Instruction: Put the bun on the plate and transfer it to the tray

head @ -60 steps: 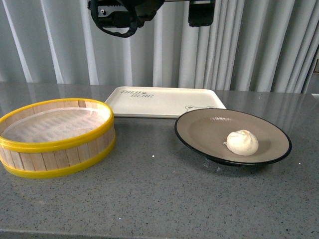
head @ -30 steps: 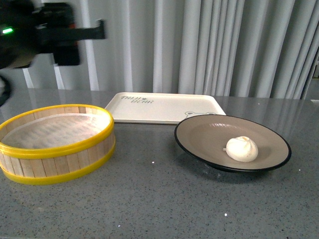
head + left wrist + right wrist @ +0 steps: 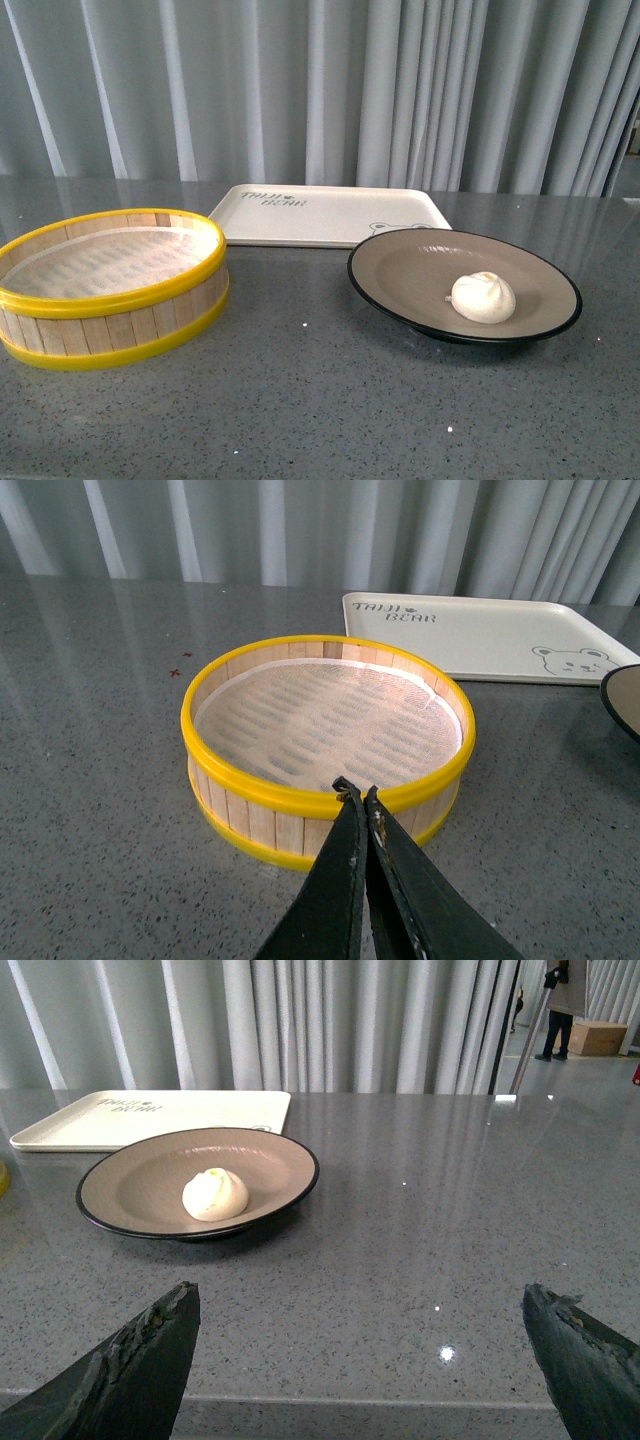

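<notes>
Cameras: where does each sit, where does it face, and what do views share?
Front view: on the body, facing steamer basket, tray, bun on plate; no arm shows.
Left wrist view: behind shut left gripper, facing the basket and tray.
Right wrist view: behind open right gripper, facing plate and bun.
All three show the tray.

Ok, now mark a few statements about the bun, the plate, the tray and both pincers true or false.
1. The small white pleated bun lies in the round beige black-rimmed plate. True.
2. That plate stands on the cream rectangular tray. False: it stands on the grey speckled counter, in front of the tray.
3. The yellow-rimmed wooden steamer basket holds a second bun. False: only its pale liner shows inside.
4. The left pincer is shut and empty. True.
5. The right pincer is clamped on the plate's rim. False: it is wide open, away from the plate.
</notes>
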Controlling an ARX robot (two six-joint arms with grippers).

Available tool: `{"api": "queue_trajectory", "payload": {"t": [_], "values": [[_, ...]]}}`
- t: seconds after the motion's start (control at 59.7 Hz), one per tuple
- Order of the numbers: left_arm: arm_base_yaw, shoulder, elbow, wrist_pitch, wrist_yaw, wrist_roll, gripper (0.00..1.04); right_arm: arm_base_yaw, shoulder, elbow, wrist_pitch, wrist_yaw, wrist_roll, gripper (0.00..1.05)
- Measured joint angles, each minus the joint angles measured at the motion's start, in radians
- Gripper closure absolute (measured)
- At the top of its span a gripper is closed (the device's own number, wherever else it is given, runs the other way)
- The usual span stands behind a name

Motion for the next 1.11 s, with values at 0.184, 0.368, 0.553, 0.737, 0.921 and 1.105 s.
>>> {"api": "queue_trajectory", "payload": {"t": [0.184, 0.368, 0.553, 0.737, 0.921, 1.105], "values": [[0.041, -0.111, -0.075, -0.037, 0.032, 0.0, 1.01, 0.0, 0.0, 0.0, 0.0, 0.0, 0.0, 0.08], [0.128, -0.256, -0.139, -0.119, 0.134, 0.0, 1.01, 0.0, 0.0, 0.0, 0.0, 0.0, 0.0, 0.08], [0.146, -0.352, -0.18, -0.174, 0.136, 0.0, 1.01, 0.0, 0.0, 0.0, 0.0, 0.0, 0.0, 0.08], [0.146, -0.43, -0.197, -0.211, 0.138, 0.0, 1.01, 0.0, 0.0, 0.0, 0.0, 0.0, 0.0, 0.08], [0.146, -0.541, -0.198, -0.311, 0.138, 0.0, 1.01, 0.0, 0.0, 0.0, 0.0, 0.0, 0.0, 0.08], [0.146, -0.635, -0.198, -0.402, 0.138, 0.0, 1.01, 0.0, 0.0, 0.0, 0.0, 0.0, 0.0, 0.08]]}}
